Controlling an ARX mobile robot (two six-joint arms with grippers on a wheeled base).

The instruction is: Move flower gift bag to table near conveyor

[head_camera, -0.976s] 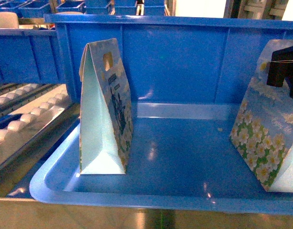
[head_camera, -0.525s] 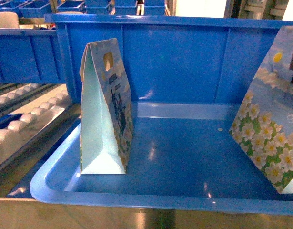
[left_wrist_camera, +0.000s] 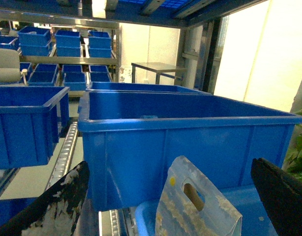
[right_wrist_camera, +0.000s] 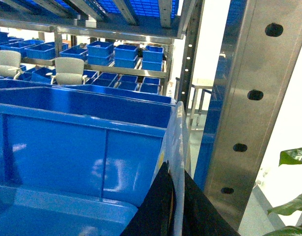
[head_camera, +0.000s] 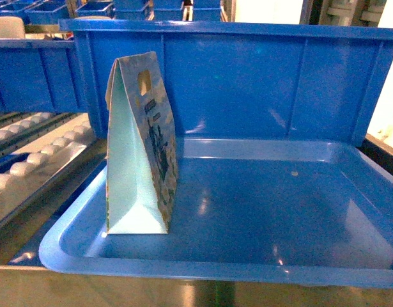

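Observation:
In the right wrist view my right gripper (right_wrist_camera: 176, 194) is shut on the top of the flower gift bag (right_wrist_camera: 178, 142), which shows edge-on as a thin pale strip between the black fingers. Neither that bag nor the right gripper appears in the head view. My left gripper (left_wrist_camera: 170, 169) is open and holds nothing, hanging above a second gift bag (left_wrist_camera: 197, 206). That bag (head_camera: 142, 147) has a dark print and stands upright at the left of the blue tray (head_camera: 260, 217). The conveyor (head_camera: 36, 160) with its white rollers runs along the left. The table is in view in the left wrist view.
A tall blue bin (head_camera: 247, 83) stands right behind the tray. A steel rack post (right_wrist_camera: 249, 113) rises close to the right of the held bag, with green plant leaves (right_wrist_camera: 293, 157) beyond it. More blue bins (left_wrist_camera: 25, 123) sit on the rollers and the far shelves.
The flower gift bag, held by my right gripper, has moved right and gone out of the head view. The dark-print bag has not moved.

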